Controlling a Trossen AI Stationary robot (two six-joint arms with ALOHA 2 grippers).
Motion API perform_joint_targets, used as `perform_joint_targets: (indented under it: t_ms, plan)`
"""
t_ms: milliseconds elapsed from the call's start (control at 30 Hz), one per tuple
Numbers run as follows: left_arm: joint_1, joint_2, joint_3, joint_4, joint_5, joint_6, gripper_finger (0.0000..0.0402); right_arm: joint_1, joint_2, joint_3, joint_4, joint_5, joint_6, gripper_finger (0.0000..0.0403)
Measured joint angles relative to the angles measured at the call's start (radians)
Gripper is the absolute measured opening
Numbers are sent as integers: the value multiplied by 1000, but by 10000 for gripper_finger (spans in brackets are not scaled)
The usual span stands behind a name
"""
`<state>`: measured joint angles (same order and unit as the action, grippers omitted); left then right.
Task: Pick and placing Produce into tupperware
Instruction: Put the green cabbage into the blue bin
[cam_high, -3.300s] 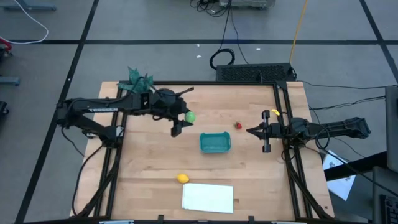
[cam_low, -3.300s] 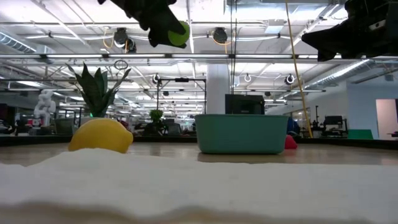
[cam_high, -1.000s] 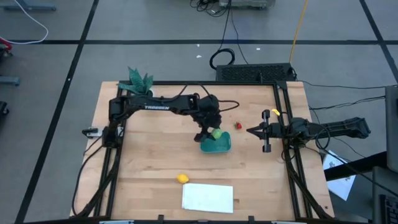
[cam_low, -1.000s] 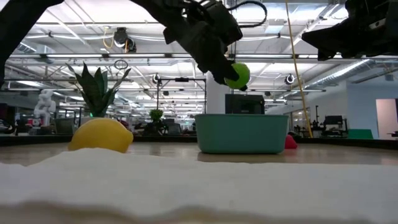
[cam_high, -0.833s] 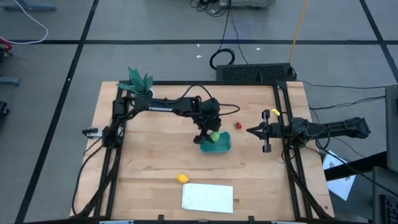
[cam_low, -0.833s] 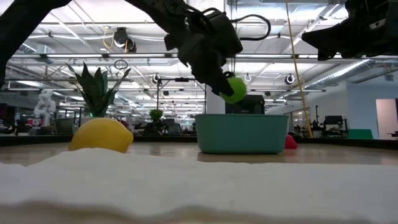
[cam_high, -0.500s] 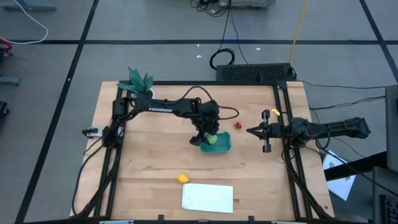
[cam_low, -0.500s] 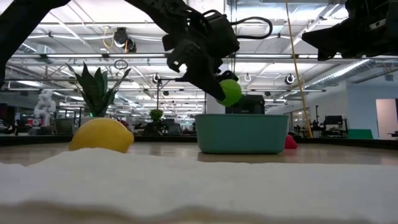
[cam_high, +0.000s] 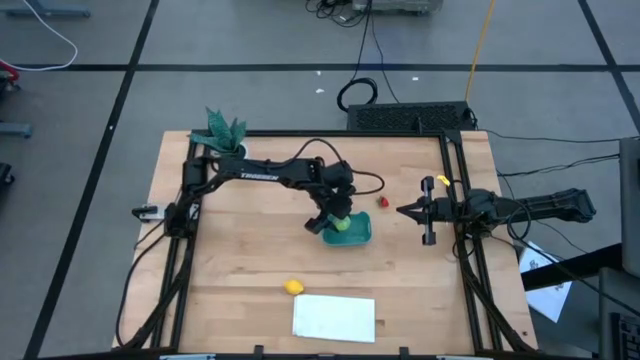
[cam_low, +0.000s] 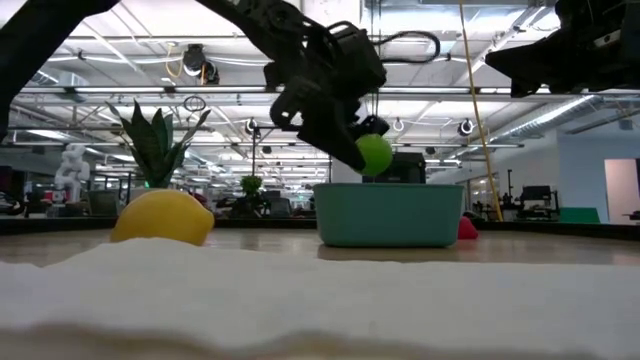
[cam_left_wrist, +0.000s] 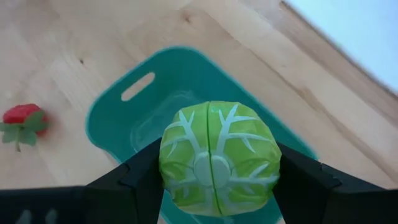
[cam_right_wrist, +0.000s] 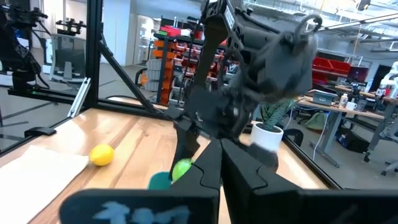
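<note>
The left gripper (cam_high: 341, 222) of a dark two-arm robot clamps a small round green toy vegetable with pale leaf veins (cam_left_wrist: 218, 158) between its two fingers (cam_left_wrist: 140, 180) and holds it in the air directly above a shallow teal-blue rectangular plastic tub (cam_high: 350, 231) near the middle of the pale wooden tabletop (cam_high: 240, 270). In the low view the green ball (cam_low: 374, 154) sits just above the tub's rim (cam_low: 388, 214), not touching it. From the left wrist camera, the tub's bare floor and slotted handle (cam_left_wrist: 138, 86) lie beneath the held piece.

A tiny red strawberry-like toy (cam_high: 382, 201) rests on the tabletop just beside the tub, on the side toward the right arm. A small yellow lemon-like toy (cam_high: 292, 287) lies well apart from the tub, close to a flat white rectangular sheet (cam_high: 334, 318) at the near edge. A green-leaved plant in a white pot (cam_high: 220, 131) stands at the far left corner.

The right gripper (cam_high: 402, 211) waits above the right side of the tabletop, its fingers pressed together on nothing and pointing toward the tub.
</note>
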<state>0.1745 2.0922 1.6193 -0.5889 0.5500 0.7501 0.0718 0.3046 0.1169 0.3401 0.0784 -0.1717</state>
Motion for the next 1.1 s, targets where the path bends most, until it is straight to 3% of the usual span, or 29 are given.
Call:
perform_joint_targets:
  t_ms: [1100]
  plan:
    - [-12,46,0,10,0,63,241,0,22,0,26,0,-9,0]
